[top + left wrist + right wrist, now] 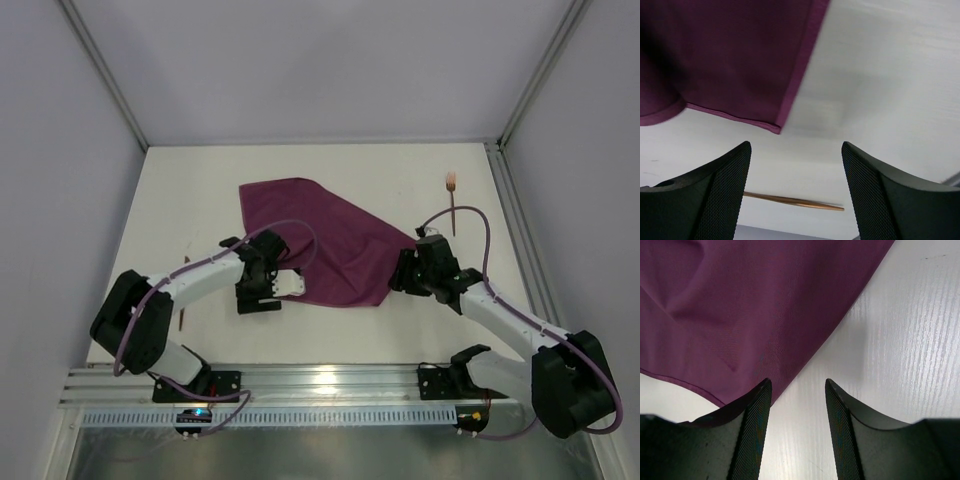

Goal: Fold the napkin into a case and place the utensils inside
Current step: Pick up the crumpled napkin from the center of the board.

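Three pale grey walls box me in, with metal posts at the far corners; below them the white worktop spreads bare and matte, faintly grained in my wrist views, and a silver rail carries my two bases along its near edge.

Next in size is the napkin, maroon and not yet a case; it lies flat at the middle of the worktop in a loose, slanted fold, its long axis running from far left to near right; the cloth looks soft and thin, with a hemmed edge.

Both arms reach in from either side of it; my left claw stands wide open over bare worktop with nothing between its fingers, and a hemmed corner of the napkin lies just ahead of it, apart from the tips; my right claw is also parted and empty, at the napkin's near right corner, the cloth's edge running in beside its left finger; I cannot tell whether that finger touches it.

I judge the right claw the nearer to a hold, so the coming fold turns on that corner.

Smallest are the utensils: one copper utensil lies far right, well apart from the napkin, its long axis pointing away from me; another thin copper shaft shows past my left claw.
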`<action>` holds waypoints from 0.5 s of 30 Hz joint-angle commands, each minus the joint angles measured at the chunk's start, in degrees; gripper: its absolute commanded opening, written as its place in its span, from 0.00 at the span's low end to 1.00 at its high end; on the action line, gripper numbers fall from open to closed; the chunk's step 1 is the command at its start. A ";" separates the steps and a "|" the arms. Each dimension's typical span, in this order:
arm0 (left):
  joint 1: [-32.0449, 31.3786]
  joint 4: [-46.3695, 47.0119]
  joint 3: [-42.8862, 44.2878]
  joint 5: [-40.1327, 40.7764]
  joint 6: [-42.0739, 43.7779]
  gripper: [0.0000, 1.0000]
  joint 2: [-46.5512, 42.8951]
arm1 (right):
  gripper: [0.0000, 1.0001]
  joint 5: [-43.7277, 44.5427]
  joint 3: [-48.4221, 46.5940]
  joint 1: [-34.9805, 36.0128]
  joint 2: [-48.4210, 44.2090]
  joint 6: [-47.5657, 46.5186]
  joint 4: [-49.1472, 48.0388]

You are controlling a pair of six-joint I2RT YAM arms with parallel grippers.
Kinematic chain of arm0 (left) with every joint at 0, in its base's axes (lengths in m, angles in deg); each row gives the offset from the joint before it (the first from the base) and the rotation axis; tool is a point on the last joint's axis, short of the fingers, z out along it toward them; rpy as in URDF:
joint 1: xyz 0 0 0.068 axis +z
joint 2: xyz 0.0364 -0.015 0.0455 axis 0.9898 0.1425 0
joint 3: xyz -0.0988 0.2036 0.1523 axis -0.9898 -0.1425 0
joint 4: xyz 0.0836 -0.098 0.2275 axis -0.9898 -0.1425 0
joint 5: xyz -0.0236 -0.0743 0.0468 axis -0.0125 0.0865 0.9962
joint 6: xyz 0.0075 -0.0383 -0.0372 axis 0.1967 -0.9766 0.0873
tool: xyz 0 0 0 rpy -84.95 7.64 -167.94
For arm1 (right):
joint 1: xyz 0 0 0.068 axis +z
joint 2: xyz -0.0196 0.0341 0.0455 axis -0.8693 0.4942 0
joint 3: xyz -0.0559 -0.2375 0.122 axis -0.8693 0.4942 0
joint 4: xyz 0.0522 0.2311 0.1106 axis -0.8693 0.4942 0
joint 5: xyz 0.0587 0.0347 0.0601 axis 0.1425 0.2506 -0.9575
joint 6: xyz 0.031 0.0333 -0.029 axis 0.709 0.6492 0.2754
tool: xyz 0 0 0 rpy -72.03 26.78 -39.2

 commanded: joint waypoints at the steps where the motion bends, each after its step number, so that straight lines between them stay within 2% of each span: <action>1: 0.83 9.90 1.40 4.37 2.75 0.76 2.21 | 0.52 1.45 -0.26 0.31 0.74 1.22 -3.06; 9: 3.56 14.12 1.84 3.50 2.58 0.75 8.81 | 0.53 1.45 0.71 0.22 1.88 2.01 -5.35; 12: 3.65 16.04 1.40 5.24 2.14 0.74 11.35 | 0.59 1.45 0.45 0.22 3.90 2.19 -6.49; 14: 4.00 16.41 1.22 5.17 1.61 0.68 12.85 | 0.59 2.58 0.62 0.31 5.83 2.63 -7.89; 15: 4.26 16.67 1.13 4.82 1.44 0.57 13.12 | 0.59 3.38 0.62 0.31 6.62 2.72 -8.33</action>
